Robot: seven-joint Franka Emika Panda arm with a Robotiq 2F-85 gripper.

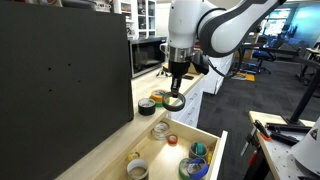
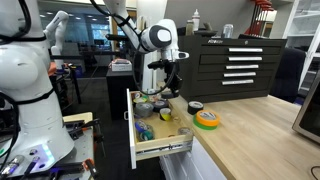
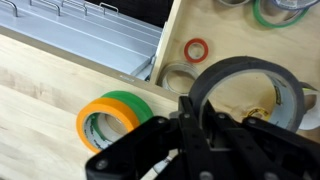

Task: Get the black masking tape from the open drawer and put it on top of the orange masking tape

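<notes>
With claw (image 1: 175,91) clamped on black tape (image 3: 240,66), carry level over front edge of worktop (image 3: 40,95), centre over orange tape (image 3: 85,118), lower flat, then release

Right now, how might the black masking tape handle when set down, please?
The black masking tape is a hollow ring, so probably light and stiff in the gripper. On edge it would likely roll; flat on the orange masking tape, it should rest steady.
</notes>
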